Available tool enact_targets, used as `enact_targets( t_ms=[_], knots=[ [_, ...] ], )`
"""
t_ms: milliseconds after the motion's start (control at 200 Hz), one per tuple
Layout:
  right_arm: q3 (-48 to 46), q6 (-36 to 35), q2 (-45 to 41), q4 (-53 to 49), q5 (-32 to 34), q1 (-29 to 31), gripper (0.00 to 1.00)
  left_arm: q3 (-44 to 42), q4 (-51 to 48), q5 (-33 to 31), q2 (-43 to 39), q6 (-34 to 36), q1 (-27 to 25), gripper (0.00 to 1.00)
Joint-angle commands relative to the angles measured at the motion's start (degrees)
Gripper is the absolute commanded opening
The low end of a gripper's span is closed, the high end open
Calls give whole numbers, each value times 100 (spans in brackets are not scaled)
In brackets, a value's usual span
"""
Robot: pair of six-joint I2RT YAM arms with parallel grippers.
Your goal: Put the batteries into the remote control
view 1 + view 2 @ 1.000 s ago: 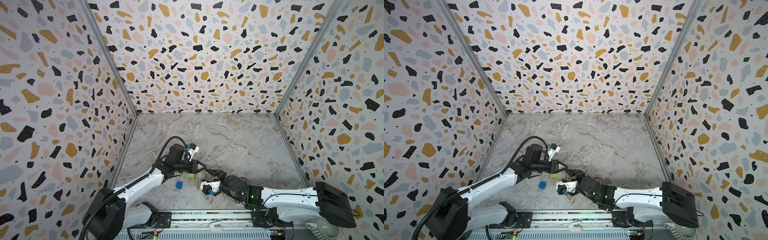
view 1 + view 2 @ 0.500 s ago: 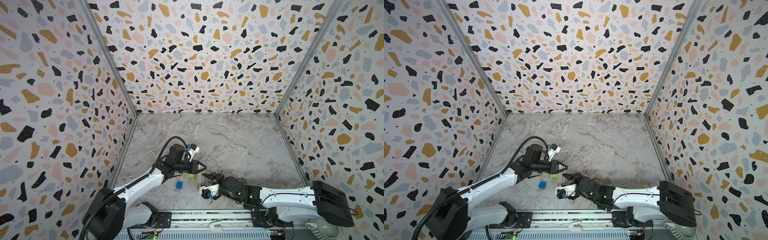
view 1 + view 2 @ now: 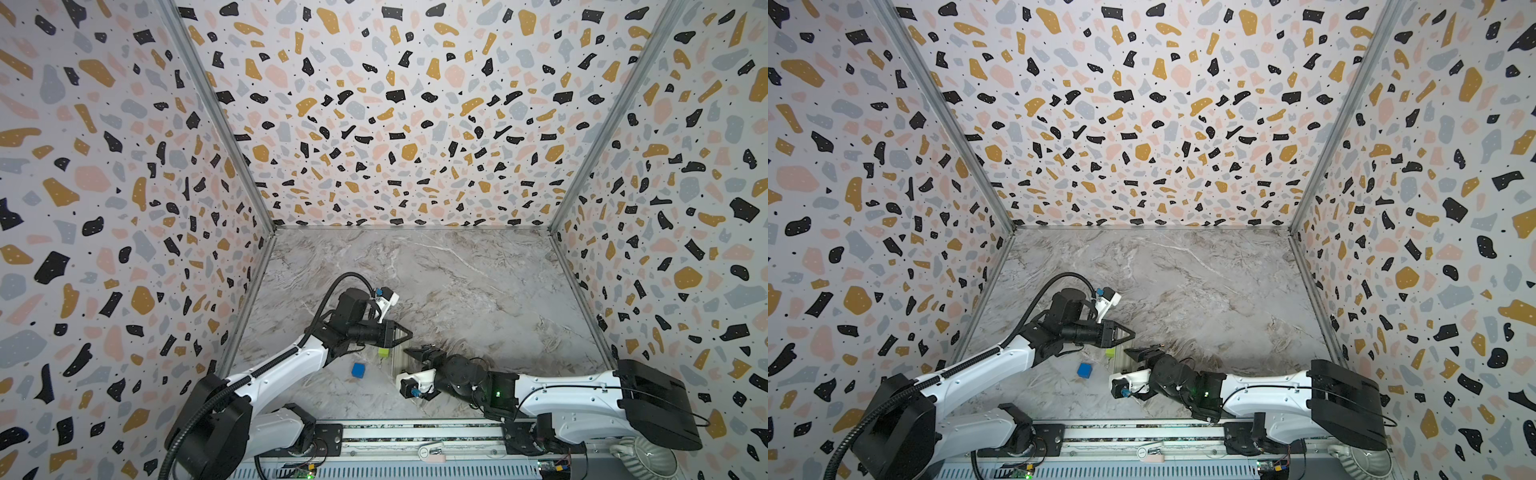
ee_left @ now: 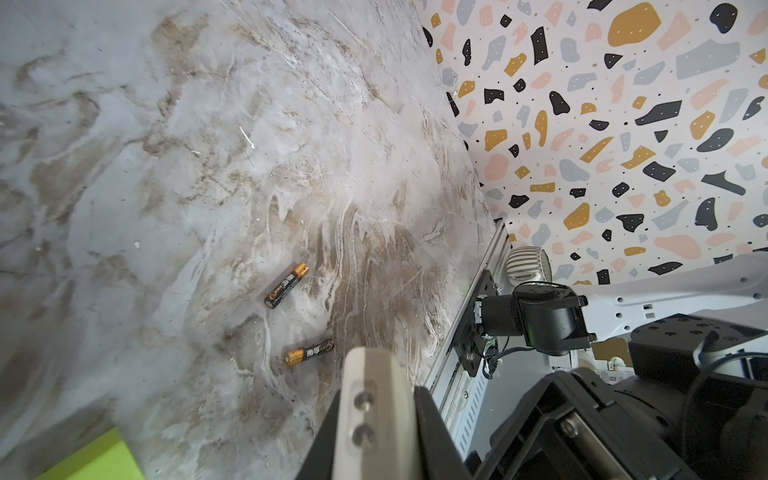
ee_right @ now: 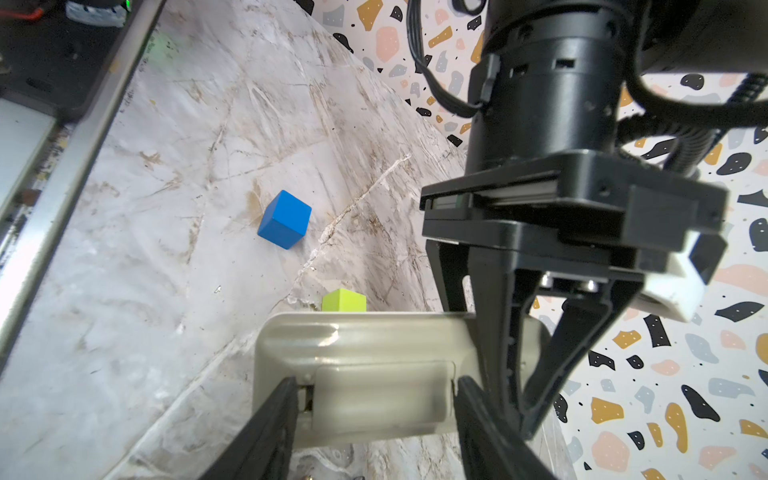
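Observation:
The remote control [image 5: 365,345] is held up above the marble floor, seen as a pale strip in both top views [image 3: 393,362] [image 3: 1117,362]. My right gripper [image 5: 376,388] [image 3: 417,351] is open, one finger at each end of its battery cover [image 5: 382,390]. One finger touches the cover and a dark gap shows at the other. My left gripper [image 3: 408,333] [image 5: 519,430] is shut on the remote, holding it in the air. Two batteries [image 4: 286,286] [image 4: 309,352] lie loose on the floor beyond the left finger [image 4: 370,399].
A green cube [image 3: 383,353] [image 5: 344,300] sits right behind the remote and a blue cube [image 3: 358,370] [image 5: 284,219] a little further left. The metal rail [image 3: 415,432] runs along the front edge. Patterned walls enclose the floor on three sides.
My right arm has moved down slightly, bringing its fingers over the remote's battery cover. The left arm has stayed put and shut.

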Motion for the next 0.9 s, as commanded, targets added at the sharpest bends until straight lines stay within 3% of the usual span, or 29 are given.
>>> enact_targets(
  t_ms=[0, 315, 896],
  knots=[
    [176, 7, 86, -69, 389, -12, 61, 91, 42, 236, -28, 13, -12, 0],
    [274, 29, 201, 56, 932, -46, 57, 61, -25, 202, 29, 96, -12, 0],
    [158, 82, -37, 316, 1067, -92, 55, 111, -202, 65, 165, 241, -12, 0]
  ],
)
